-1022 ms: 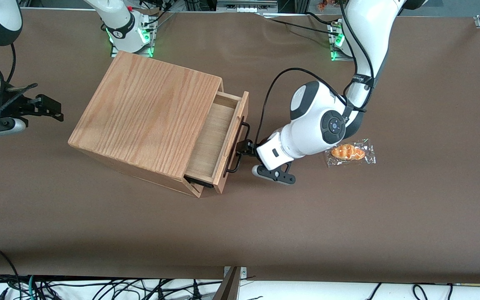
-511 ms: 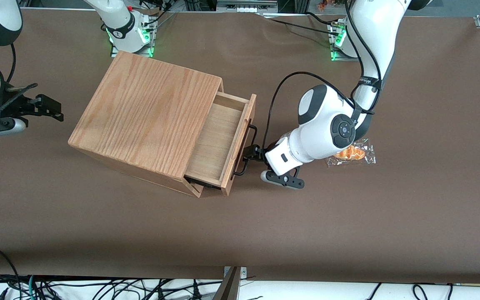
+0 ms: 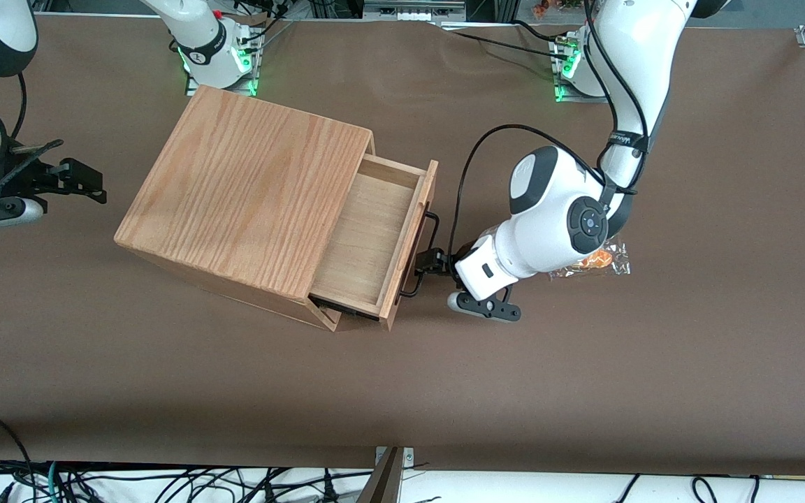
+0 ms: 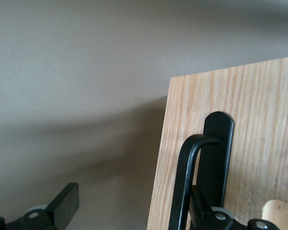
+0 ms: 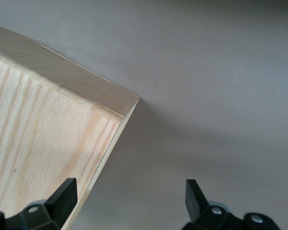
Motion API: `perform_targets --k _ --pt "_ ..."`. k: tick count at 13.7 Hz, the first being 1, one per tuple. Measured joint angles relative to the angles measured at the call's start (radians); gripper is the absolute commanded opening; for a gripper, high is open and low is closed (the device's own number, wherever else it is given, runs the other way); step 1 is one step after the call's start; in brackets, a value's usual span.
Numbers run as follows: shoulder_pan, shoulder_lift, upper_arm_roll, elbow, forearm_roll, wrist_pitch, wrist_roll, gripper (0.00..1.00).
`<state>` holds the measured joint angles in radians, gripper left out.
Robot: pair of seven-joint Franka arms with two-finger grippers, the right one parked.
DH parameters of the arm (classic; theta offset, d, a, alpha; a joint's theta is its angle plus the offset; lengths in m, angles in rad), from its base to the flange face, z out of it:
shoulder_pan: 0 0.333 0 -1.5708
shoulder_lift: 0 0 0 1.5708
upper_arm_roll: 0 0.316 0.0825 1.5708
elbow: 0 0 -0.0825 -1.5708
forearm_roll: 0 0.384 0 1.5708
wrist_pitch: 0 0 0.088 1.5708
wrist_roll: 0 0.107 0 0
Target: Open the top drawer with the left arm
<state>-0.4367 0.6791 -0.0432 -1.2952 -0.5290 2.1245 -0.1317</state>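
The oak-grain cabinet (image 3: 249,181) stands on the brown table with its top drawer (image 3: 374,230) pulled partly out, showing the pale floor. In front of the drawer is the left arm (image 3: 549,216), its black gripper (image 3: 432,263) at the thin black bar handle (image 3: 425,251). In the left wrist view the gripper (image 4: 133,203) is open. One finger (image 4: 204,213) is hooked between the handle (image 4: 187,182) and the drawer front (image 4: 259,124). The other finger (image 4: 65,206) hangs free over the table, off the drawer's edge.
A wrapped orange bread roll (image 3: 595,262) lies on the table, partly under the left arm's wrist. Both arm bases (image 3: 217,56) with green lights stand farther from the front camera than the cabinet. Cables lie along the table's near edge (image 3: 165,482).
The drawer has slid farther out of the cabinet. The gripper and wrist have moved with the handle, away from the cabinet, covering more of the bread roll.
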Motion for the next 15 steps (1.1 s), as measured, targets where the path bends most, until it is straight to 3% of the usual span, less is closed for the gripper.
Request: perform_targets --k 15 --pt "0.023 -0.001 0.000 0.010 0.001 -0.002 0.000 1.00"
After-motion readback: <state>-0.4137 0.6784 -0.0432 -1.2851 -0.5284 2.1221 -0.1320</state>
